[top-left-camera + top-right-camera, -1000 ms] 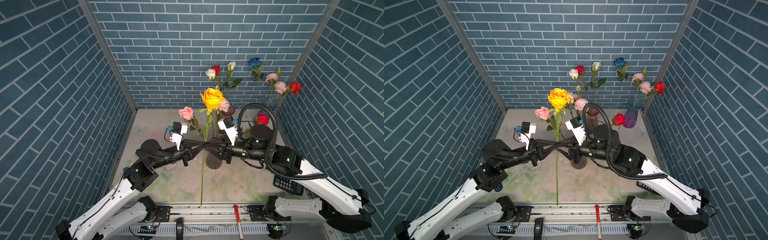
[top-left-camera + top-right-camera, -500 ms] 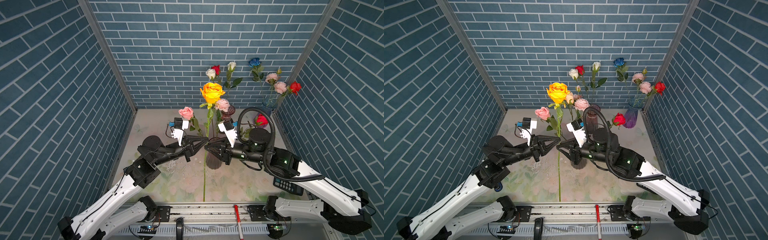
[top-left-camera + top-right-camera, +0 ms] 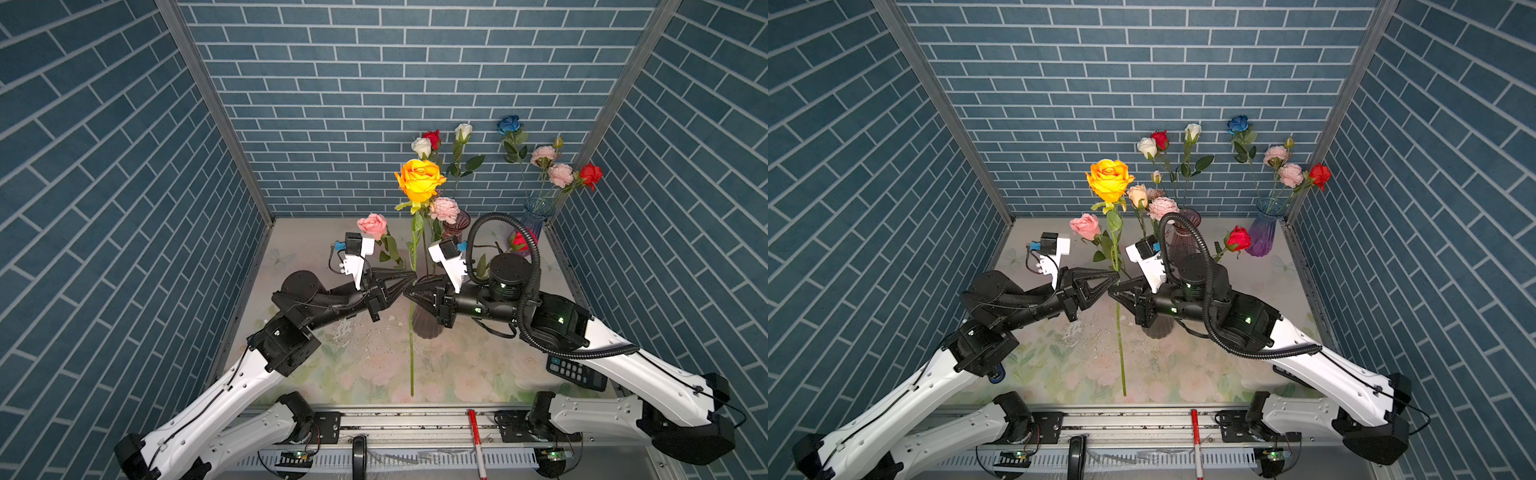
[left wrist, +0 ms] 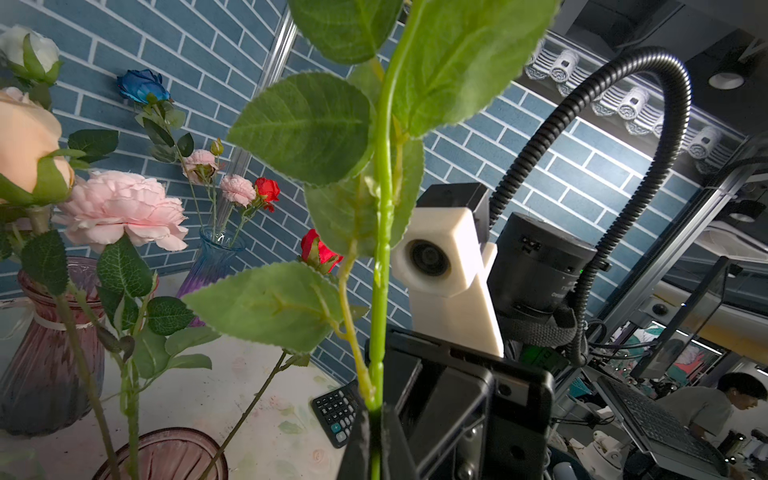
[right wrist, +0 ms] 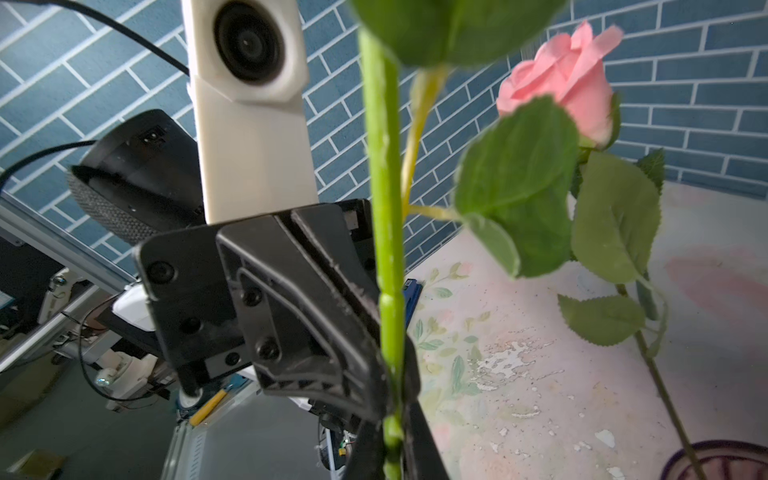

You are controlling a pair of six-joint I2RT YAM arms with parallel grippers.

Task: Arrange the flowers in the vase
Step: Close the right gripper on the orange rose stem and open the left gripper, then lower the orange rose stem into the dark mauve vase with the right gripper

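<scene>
Orange rose (image 3: 419,180) upright over middle of surface (image 3: 374,365), just beside dark vase (image 3: 426,328). Left end effector (image 3: 409,277) and right end effector (image 3: 408,293) both clamped on its bare mid-stem, tips nearly touching. Light, springy, top-heavy; probably pivots in a pinch. Grip below leaves, never bloom.

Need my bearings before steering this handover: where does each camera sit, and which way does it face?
Top views: high at the front, looking down toward the back wall; both arms show, left hand and right hand on the orange rose.
Left wrist: on the left arm, facing the right arm's camera; own fingertips show.
Right wrist: on the right arm, facing the left arm's camera; own fingertips show.
Shared: both wrist views show the rose's stem.
</scene>
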